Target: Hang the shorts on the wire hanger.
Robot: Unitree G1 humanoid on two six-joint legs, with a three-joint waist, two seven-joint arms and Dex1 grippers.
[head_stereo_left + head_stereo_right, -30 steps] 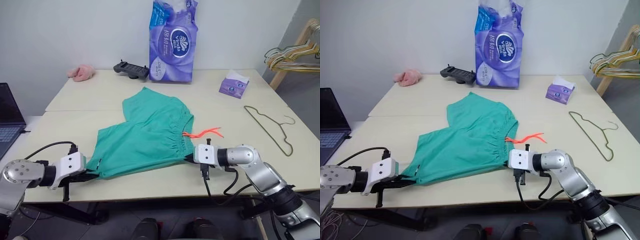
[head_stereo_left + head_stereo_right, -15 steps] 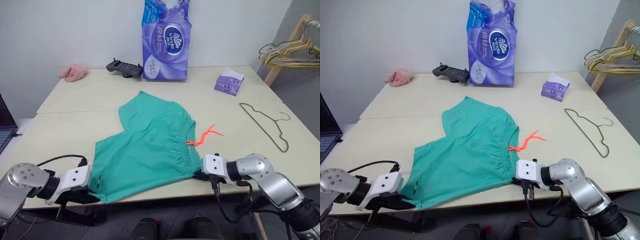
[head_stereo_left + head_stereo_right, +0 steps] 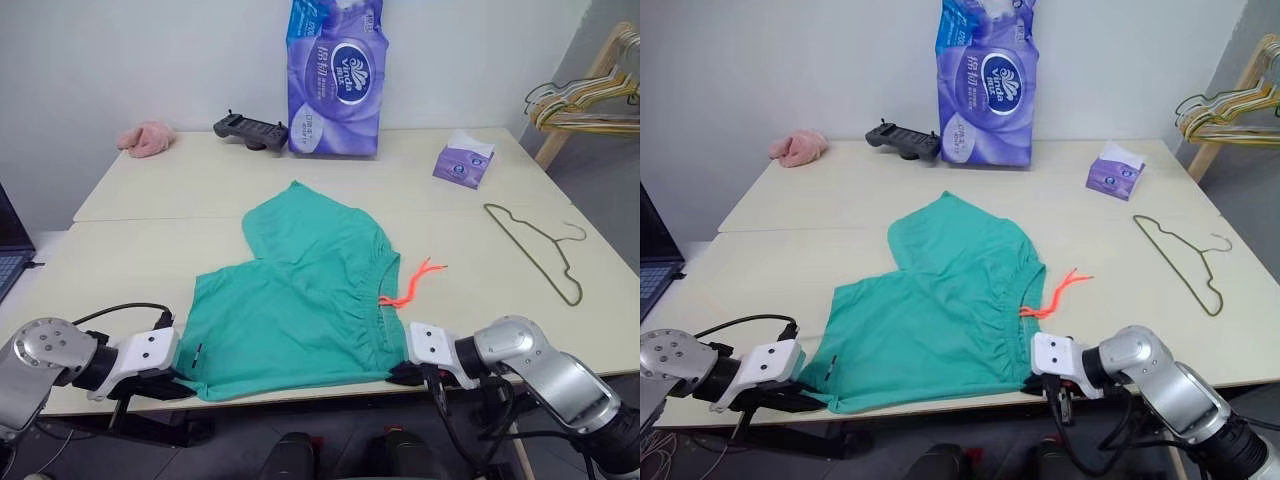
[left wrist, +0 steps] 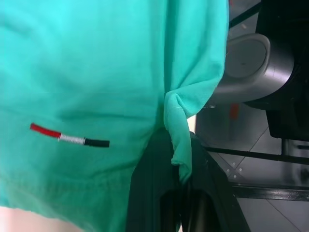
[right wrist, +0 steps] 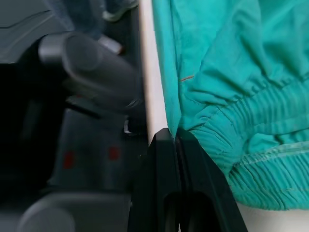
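Note:
The teal-green shorts (image 3: 300,300) lie flat near the table's front edge, with the orange drawstring (image 3: 412,282) trailing to the right of the waistband. My left gripper (image 3: 185,386) is at the front left hem corner, shut on a pinch of the fabric (image 4: 179,154). At the front right, my right gripper (image 3: 402,373) is shut on the waistband corner (image 5: 212,140), right at the table edge. The wire hanger (image 3: 540,250) lies flat on the table's right side, apart from the shorts.
At the back stand a purple tissue pack (image 3: 335,75), a black controller (image 3: 250,130), a pink cloth (image 3: 145,137) and a small tissue box (image 3: 462,165). Bunched hangers (image 3: 585,95) hang on a wooden rack at far right. A laptop (image 3: 8,250) sits at left.
My right gripper has drawn back to the table's front edge with the waistband corner, and the shorts have slid slightly nearer. The left gripper has moved a little toward the front edge.

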